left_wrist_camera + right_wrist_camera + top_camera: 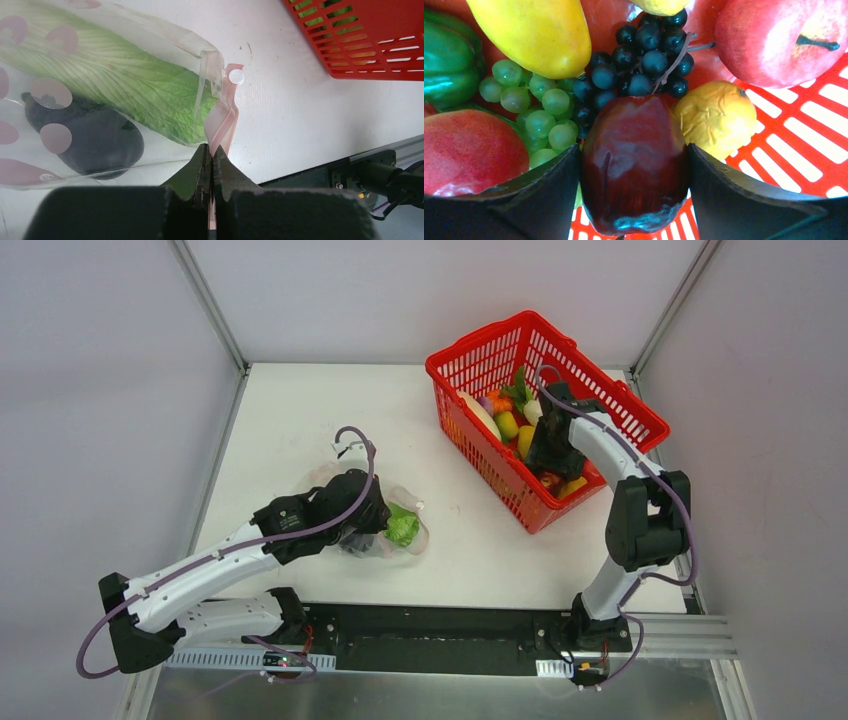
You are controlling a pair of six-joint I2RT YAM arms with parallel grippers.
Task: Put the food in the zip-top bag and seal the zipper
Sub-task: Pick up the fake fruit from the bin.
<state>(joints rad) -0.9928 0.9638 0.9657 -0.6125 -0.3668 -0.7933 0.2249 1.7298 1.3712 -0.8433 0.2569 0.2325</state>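
Clamped between the tips of our left gripper, the zipper leads to the zip-top bag on the table, leafy green food and a dark purple piece inside — the spread fingers of our right gripper flank a dark red fruit in the basket — whether gripping, we cannot tell.

Bright, even light falls from overhead. In the top view the white counter shows only soft, pale shadows beside the red basket and under the arms, and detail is sharp. In the left wrist view the zip-top bag carries a mild sheen, the zipper looks translucent, and the left gripper is a dark, blurred mass. In the right wrist view, broad glare streaks the dark red fruit, and the right gripper is soft-edged.
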